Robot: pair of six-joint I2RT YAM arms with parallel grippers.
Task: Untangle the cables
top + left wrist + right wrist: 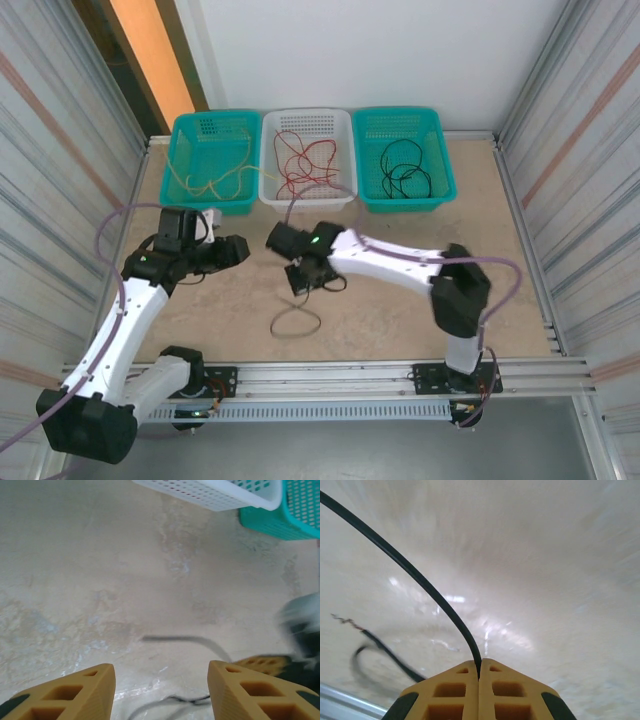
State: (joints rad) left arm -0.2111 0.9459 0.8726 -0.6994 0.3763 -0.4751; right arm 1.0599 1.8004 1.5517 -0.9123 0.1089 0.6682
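Tabletop (545, 580): right fingers (492, 674) pinch black cable (420, 580).

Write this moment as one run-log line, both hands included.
left hand: open, empty | right hand: shut on black cable | cable's free loop: hanging in air

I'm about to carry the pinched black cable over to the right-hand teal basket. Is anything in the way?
Nothing visible. The right gripper is shut on the black cable, and bare table lies between it and the right teal basket. The white basket sits just left of that path.
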